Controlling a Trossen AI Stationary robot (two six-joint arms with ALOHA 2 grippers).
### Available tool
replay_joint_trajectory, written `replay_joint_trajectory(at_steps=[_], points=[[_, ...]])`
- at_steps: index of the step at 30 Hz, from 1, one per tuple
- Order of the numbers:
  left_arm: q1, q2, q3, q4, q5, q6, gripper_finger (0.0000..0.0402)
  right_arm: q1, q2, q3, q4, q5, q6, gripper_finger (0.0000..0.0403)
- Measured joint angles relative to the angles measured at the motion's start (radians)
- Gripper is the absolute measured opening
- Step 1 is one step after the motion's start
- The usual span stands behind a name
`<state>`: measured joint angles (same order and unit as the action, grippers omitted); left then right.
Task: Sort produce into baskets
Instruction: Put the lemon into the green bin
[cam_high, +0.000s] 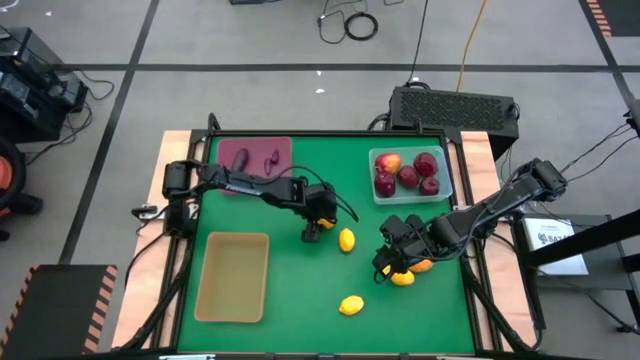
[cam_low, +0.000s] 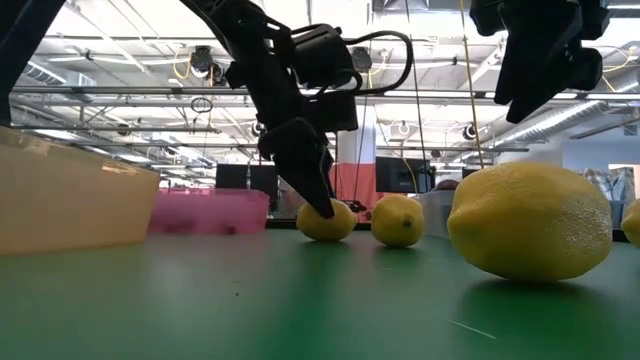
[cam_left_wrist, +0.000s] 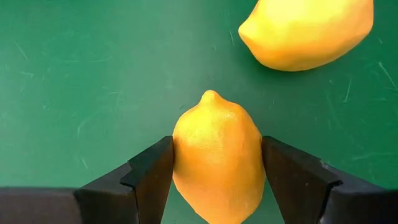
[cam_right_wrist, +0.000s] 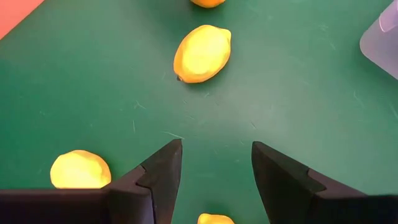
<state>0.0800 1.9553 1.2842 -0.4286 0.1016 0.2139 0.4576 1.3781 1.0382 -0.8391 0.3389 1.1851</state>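
Two dark fingers of the left gripper (cam_left_wrist: 216, 180) pinch a lemon (cam_left_wrist: 216, 163) resting on the green table (cam_high: 290, 290), another lemon (cam_high: 347, 240) just beside it (toward the clear basket (cam_high: 445, 178) of apples). Right gripper (cam_right_wrist: 214, 171) hovers spread over bare mat, near a tan basket (cam_high: 233, 277)-side lemon (cam_high: 351, 305).

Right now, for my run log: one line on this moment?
left gripper: shut on lemon | right gripper: open, empty | tan tray: empty

Setting: industrial lab or workshop hall. Indicated by exposed ceiling trusses (cam_low: 120, 80) with strip lighting, grey concrete floor (cam_high: 250, 90) marked with tape lines, loose cables (cam_high: 350, 22), hazard-striped edging (cam_high: 100, 300).
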Motion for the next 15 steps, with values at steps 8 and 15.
replay_joint_trajectory(at_steps=[8,15], points=[[0.000,-0.005,0.000,-0.008,0.000,-0.008,0.0204,0.000,0.000,0.000,0.000,0.000,0.000,0.0185],[0.000,-0.024,-0.003,-0.028,0.003,-0.096,0.0181,0.000,0.000,0.000,-0.001,0.000,-0.011,0.0185]])
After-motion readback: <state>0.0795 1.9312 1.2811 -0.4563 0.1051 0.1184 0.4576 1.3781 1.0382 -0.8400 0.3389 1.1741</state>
